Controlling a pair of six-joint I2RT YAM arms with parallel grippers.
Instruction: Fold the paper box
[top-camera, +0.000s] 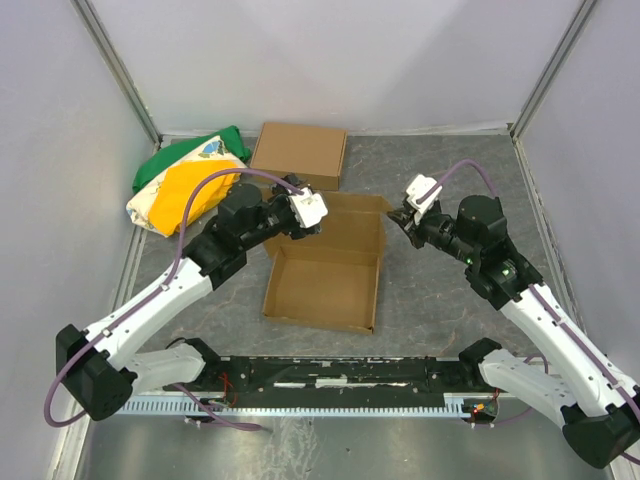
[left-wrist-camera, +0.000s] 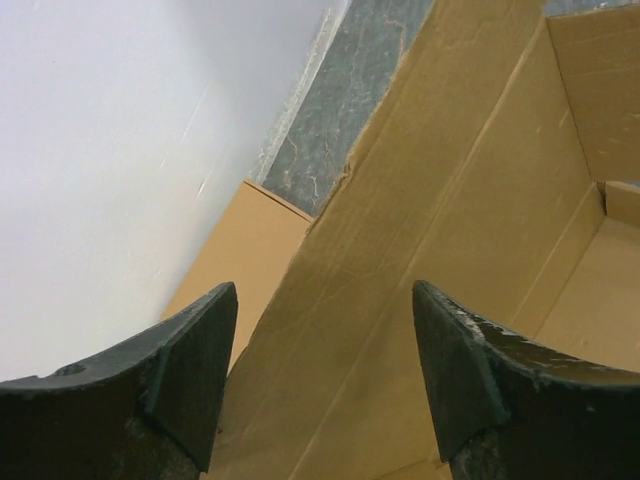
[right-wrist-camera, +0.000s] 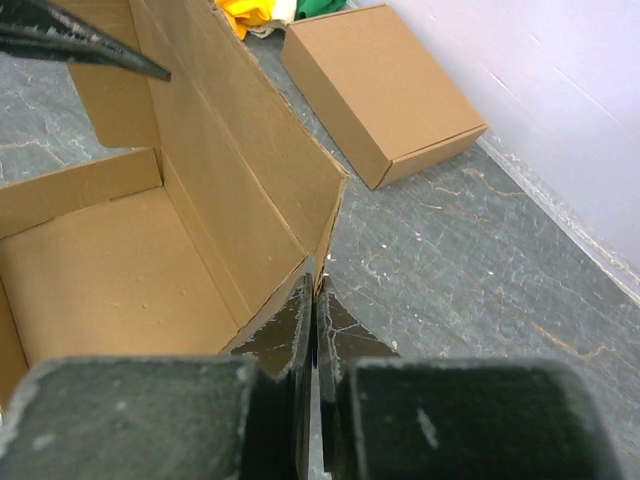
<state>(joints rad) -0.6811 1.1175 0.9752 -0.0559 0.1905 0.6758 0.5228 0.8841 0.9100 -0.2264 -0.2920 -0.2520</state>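
Left fingers stand wide open astride the back panel of the paper box, gripping nothing; right fingers are pressed shut at its far right corner. The box sits mid-tabletop: tray walls seem raised, the lid is not yet closed.
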